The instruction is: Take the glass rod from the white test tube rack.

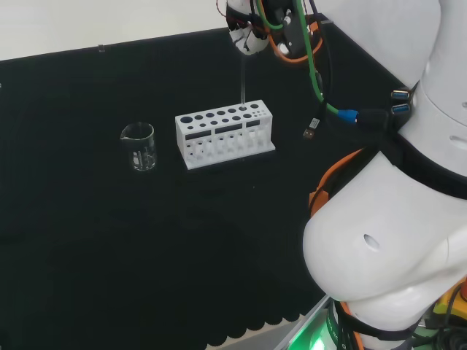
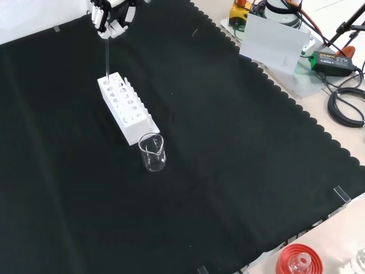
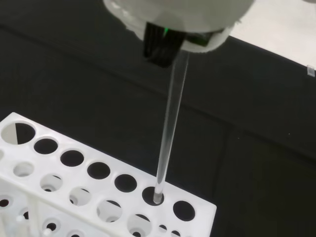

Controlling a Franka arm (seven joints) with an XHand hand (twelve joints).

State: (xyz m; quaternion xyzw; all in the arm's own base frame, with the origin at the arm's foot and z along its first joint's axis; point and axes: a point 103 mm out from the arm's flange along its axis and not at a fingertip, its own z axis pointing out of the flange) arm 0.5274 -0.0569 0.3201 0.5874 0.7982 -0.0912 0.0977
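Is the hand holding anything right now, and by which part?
Yes: the hand holds the glass rod by its top end; the rod's lower tip is in a hole of the white rack.

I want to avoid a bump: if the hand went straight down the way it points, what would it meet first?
Probably the white test tube rack: the hand hangs above its end, pinching the glass rod, whose tip sits in a hole.

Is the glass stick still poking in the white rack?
Yes. The clear glass rod has its lower tip in a hole of the white test tube rack.
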